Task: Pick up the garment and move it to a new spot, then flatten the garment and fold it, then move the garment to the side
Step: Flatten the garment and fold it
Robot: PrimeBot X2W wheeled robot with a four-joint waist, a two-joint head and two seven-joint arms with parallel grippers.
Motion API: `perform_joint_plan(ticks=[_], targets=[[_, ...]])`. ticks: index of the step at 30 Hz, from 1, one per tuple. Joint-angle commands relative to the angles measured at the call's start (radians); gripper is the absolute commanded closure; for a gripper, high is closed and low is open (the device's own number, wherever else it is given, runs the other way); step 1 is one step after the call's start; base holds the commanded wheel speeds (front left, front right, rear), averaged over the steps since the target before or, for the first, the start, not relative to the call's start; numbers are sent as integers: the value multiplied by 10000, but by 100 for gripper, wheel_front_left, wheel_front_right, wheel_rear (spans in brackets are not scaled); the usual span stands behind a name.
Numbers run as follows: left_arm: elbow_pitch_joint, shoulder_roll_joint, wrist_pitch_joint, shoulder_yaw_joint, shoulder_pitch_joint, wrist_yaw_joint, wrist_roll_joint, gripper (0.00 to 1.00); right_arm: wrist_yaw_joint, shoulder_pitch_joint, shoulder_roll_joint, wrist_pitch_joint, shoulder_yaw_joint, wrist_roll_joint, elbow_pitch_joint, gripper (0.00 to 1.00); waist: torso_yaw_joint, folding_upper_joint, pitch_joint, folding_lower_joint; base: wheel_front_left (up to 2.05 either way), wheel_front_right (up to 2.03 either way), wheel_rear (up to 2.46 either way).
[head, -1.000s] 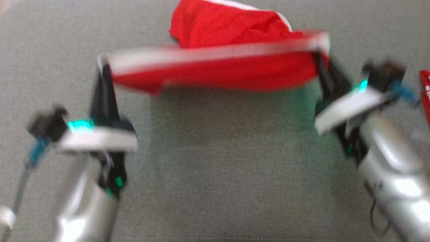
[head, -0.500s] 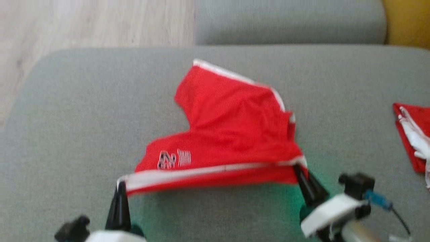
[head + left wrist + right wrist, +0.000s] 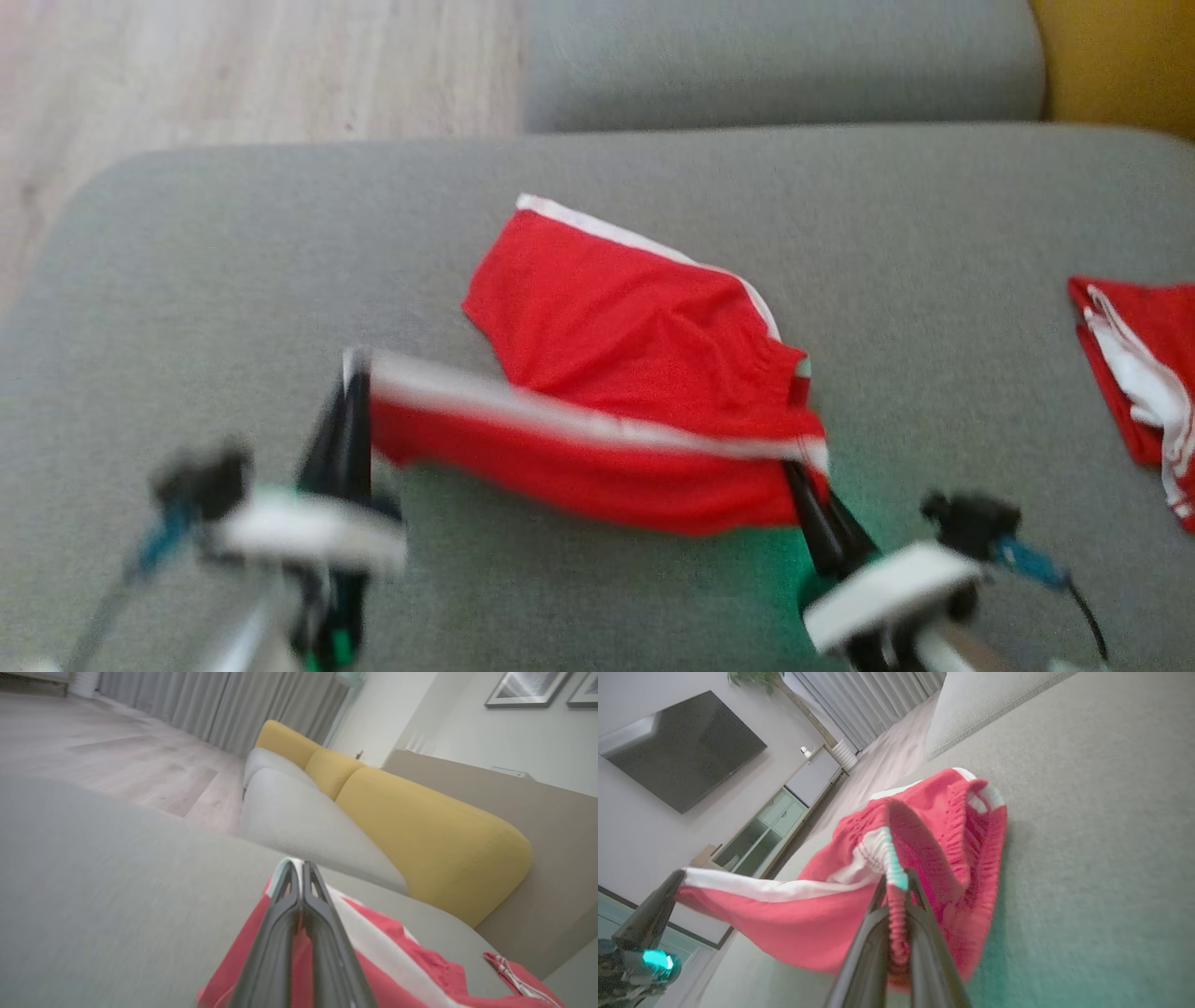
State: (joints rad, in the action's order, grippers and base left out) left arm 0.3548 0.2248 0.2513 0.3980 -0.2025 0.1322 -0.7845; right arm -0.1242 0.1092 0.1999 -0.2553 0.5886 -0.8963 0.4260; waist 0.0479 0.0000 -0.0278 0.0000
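The garment is a pair of red shorts with white side stripes, on the grey cushion. Its near edge is lifted and stretched between my two grippers while the far leg lies on the cushion. My left gripper is shut on the left corner of the garment, higher than the right. My right gripper is shut on the elastic waistband end of the garment. The right wrist view also shows the left gripper holding the striped corner.
A second red and white garment lies at the cushion's right edge. Another grey cushion and yellow back cushions stand beyond. Wooden floor lies past the far-left edge.
The camera has shifted between frames. The left gripper has moved forward with its corner, so the stretched edge now slants up to the left and the printed front has turned out of sight.
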Motion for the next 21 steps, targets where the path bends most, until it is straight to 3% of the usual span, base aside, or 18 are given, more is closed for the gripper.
perform_joint_plan(ticks=[1,10,16,21], targets=[[-219,254,-17,-233,-871,-16,-130,100,-65,681,-21,-64,163,-127,-292,100,-217,0,-328,0,0,0,0],[1604,1606,-1145,1958,-5283,-16,-1828,100,-65,2966,-601,-27,782,-1881,271,100,-1321,0,-1959,0,0,0,0],[2597,2019,-1188,3015,-6860,-16,-2493,100,-65,3960,-766,-47,1402,-2636,471,100,-1936,0,-2771,0,0,0,0],[3175,2252,-1107,3803,-7729,-16,-2890,100,-65,4358,-881,-60,1338,-2967,508,100,-2279,0,-3193,0,0,0,0]])
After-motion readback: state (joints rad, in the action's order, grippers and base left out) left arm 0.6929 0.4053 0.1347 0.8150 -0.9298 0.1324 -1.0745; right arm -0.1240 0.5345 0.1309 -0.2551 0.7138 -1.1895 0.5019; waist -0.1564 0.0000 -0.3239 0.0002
